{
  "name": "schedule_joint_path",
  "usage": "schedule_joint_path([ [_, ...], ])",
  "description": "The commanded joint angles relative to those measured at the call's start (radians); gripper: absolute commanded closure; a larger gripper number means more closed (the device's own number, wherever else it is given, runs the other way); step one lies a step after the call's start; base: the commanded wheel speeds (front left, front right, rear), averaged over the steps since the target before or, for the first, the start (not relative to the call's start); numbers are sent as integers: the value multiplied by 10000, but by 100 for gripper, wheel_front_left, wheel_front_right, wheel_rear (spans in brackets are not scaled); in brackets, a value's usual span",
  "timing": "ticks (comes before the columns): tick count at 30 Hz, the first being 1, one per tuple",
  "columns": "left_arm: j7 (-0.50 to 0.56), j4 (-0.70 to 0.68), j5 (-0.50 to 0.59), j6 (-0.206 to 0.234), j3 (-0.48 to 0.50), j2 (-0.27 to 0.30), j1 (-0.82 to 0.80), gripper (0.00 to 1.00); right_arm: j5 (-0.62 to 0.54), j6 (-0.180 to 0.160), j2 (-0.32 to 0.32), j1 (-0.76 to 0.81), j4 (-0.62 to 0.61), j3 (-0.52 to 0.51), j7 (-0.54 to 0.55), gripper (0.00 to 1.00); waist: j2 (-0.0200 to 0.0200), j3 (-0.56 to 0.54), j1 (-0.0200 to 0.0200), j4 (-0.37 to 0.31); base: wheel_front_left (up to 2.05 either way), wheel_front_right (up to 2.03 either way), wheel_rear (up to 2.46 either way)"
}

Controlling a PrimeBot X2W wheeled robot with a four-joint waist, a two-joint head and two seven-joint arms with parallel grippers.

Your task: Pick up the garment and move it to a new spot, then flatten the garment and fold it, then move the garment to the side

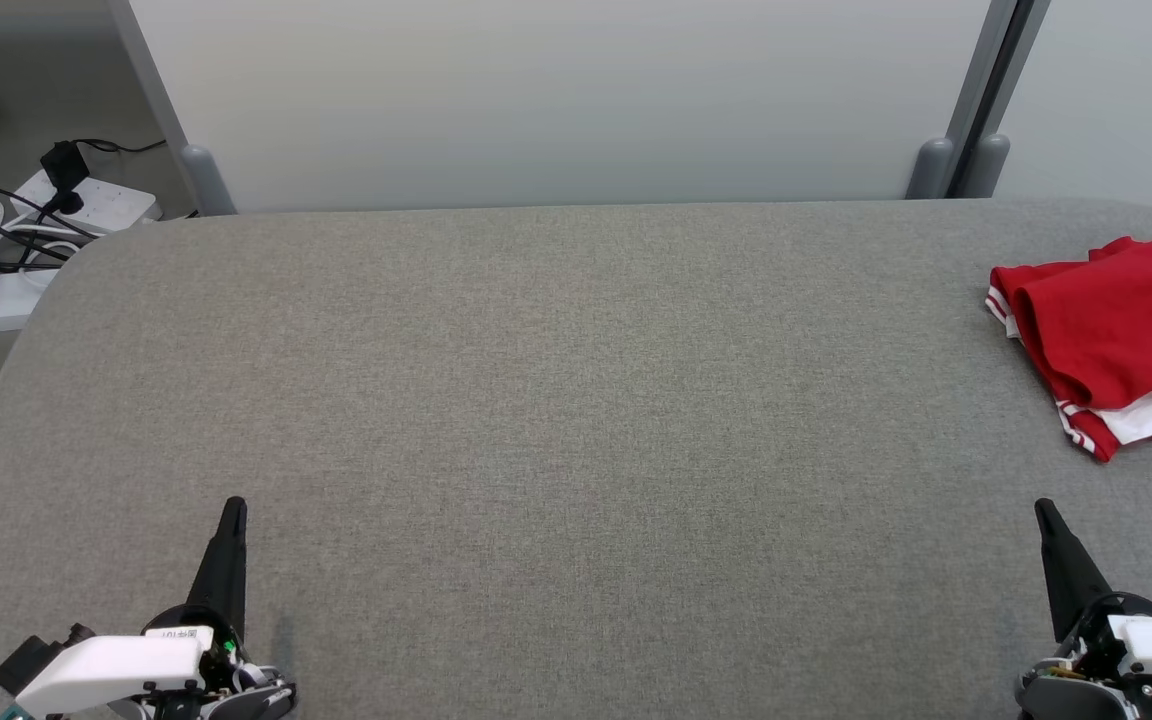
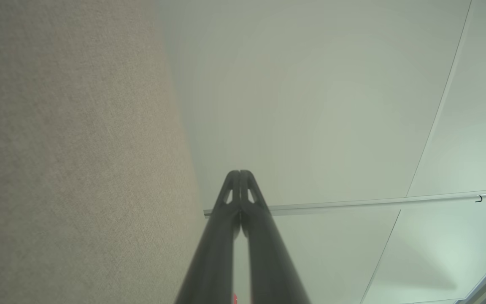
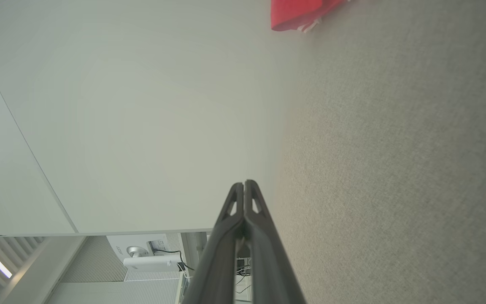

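At the near edge of a grey fabric-covered table, the left gripper sits at lower left and the right gripper at lower right, both with their dark fingers pressed together and nothing between them. Farther back, at the table's right edge, a red garment with white trim lies loosely folded, well apart from both grippers; a black mark on it, possibly part of a number, is cut off by the frame. Beyond the table stands a pale partition panel, and white power strips with black cables lie on the floor at far left.
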Motion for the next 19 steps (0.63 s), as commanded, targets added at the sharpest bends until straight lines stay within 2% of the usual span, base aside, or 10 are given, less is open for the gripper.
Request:
schedule_joint_path([
  [1,62,-233,-38,-83,330,79,-554,100,114,44,-110,-452,-294,151,72,100,-1,0,0,0,0,0,0],
  [19,61,-233,-38,-83,329,79,-554,100,114,44,-110,-452,-294,151,72,100,-1,0,0,0,0,0,0],
])
